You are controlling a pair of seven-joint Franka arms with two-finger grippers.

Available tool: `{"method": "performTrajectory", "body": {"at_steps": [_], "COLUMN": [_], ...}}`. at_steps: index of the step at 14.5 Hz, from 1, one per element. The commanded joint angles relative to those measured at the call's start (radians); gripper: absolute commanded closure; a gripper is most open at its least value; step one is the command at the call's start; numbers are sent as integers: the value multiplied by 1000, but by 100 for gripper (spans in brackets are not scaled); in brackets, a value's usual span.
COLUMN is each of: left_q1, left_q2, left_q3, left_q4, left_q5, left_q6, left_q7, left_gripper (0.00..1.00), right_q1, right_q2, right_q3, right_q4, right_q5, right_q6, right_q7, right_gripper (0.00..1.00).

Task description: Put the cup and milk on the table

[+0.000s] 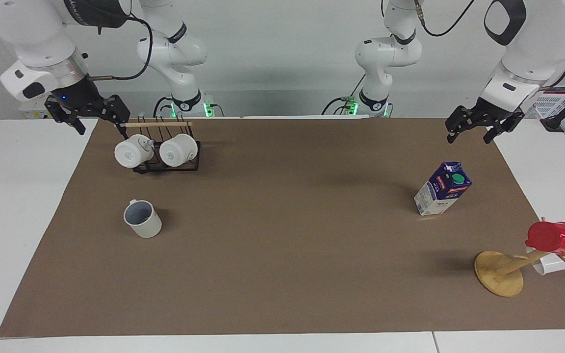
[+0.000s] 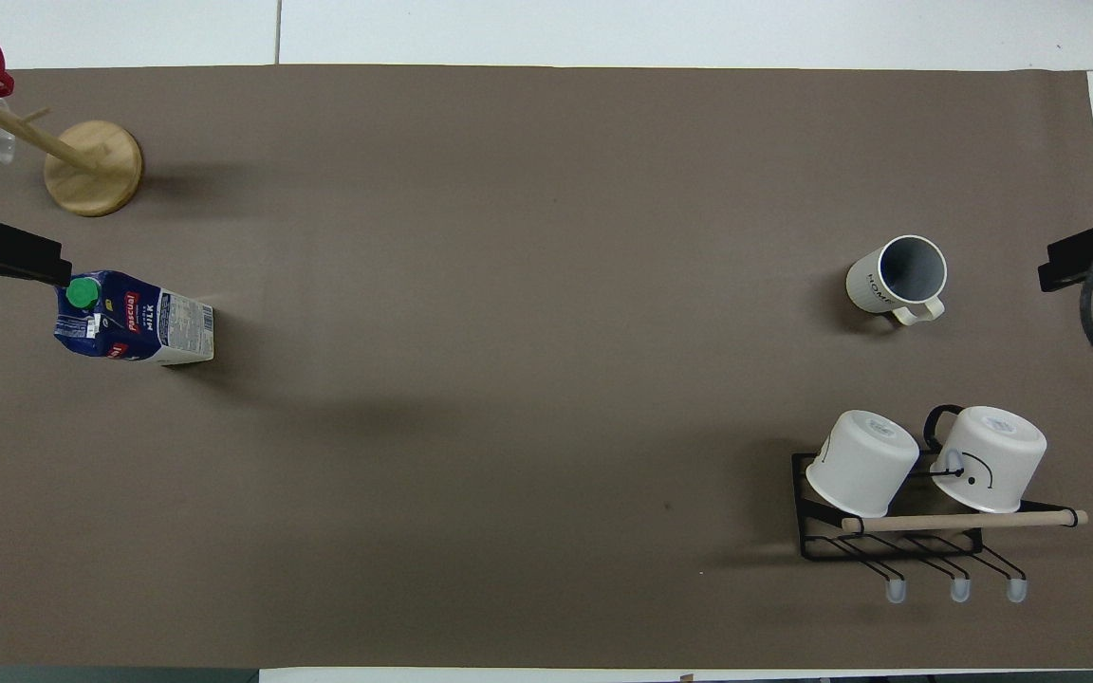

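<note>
Now, line by line:

Cup (image 1: 142,219): upright on the brown mat of the table (image 1: 282,274), toward the right arm's end, farther from the robots than the black rack; grey-blue inside showing, handle turned toward the robots; nothing touches it.

Milk (image 1: 442,189): standing on the mat toward the left arm's end, green cap on its dark blue top; nearer to the robots than the wooden stand; free of any gripper.

Left gripper (image 1: 471,132): raised over the mat at its own end, close above the milk but not touching it; fingers spread, holding nothing.

Right gripper (image 1: 100,121): raised over the mat's edge in line with the cup; fingers apart, empty.

Black rack (image 1: 167,162): near the robots' edge, carrying two white mugs (image 1: 178,149) tipped on their sides.

Wooden stand (image 1: 499,273): round base on the mat, pegs bearing a red cup (image 1: 555,239); a white cup (image 1: 552,265) shows beneath it.
</note>
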Motion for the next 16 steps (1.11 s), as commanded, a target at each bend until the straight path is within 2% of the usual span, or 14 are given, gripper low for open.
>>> {"method": "performTrajectory", "body": {"at_steps": [1, 9, 13, 16], "left_q1": [1, 1, 1, 1], "left_q2": [-23, -23, -23, -23], "left_q3": [-2, -2, -2, -2], "left_q4": [-25, -25, -25, -25], "left_q5": [19, 19, 19, 19], "left_q6": [3, 3, 3, 3], "left_q7": [-2, -2, -2, -2], "left_gripper": [0, 0, 0, 0], "right_q1": [-8, -8, -19, -49], "right_q2": [-15, -15, -58, -32], "right_q3": [6, 6, 6, 4], "right_q4": [-24, -29, -151, -204], "right_q5": [-1, -1, 7, 19], "right_q6": [20, 23, 177, 285], "right_q7": [-16, -18, -47, -125], "right_gripper": [0, 0, 0, 0]}}
